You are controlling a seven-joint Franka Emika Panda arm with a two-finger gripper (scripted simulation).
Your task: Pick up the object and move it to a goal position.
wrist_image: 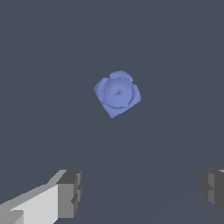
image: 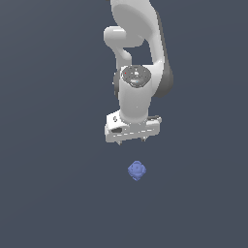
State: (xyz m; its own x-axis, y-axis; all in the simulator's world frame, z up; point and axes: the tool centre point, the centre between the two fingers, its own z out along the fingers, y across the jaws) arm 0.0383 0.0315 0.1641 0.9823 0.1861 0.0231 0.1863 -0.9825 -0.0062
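The pincer (image: 131, 140) hung with its jaws spread wide and nothing between them; in the wrist view its two fingertips (wrist_image: 70, 192) stood far apart with only bare surface in the gap. The object (image: 137, 171), a small periwinkle-blue faceted blob, lay on the dark bench (image: 48, 193) below the pincer and clear of it, not centred under the gap but offset toward the exterior view's right.

The likeliest failure, as I judged it, was a descent made without first correcting that offset: one finger might then land on the lump or nudge it aside. Being roundish and faceted, it could also roll or squirt out when squeezed.

Nothing else showed on the bench, so no obstacle stood in the path. No goal marker was visible.
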